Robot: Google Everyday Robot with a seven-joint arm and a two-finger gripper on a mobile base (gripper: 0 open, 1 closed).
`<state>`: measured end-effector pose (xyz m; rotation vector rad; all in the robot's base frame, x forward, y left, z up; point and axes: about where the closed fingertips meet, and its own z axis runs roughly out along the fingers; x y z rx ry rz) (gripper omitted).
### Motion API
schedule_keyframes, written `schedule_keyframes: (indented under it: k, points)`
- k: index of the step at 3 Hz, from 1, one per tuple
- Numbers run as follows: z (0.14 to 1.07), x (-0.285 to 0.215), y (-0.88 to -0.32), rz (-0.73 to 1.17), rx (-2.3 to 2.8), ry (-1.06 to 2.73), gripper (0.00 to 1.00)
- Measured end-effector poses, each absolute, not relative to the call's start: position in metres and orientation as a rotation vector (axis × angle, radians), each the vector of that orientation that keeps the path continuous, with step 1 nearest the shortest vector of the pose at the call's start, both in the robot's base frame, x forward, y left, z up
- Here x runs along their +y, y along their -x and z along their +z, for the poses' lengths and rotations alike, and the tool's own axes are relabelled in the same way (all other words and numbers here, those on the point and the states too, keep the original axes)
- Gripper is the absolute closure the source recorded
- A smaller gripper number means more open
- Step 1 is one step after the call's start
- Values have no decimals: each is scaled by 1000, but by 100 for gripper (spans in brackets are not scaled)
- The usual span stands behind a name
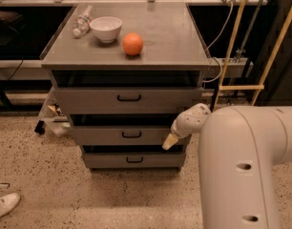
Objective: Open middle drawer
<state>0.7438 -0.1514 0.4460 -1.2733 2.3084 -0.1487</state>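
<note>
On the cabinet top [174, 37] a bowl [106, 27] sits between a bottle [81, 22] at left and an orange [132, 44] at right; below, the gripper [170, 141] is at the right end of the middle drawer [112, 135] (second of three stacked)

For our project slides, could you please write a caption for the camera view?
Robot gripper at the right end of the middle drawer; orange, white bowl and plastic bottle on the cabinet top.
</note>
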Motion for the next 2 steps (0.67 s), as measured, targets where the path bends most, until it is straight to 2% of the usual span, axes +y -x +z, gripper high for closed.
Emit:
schedule_keyframes:
  k: [2]
  points:
    - [435,-148,-744,-101,2295,1245,0]
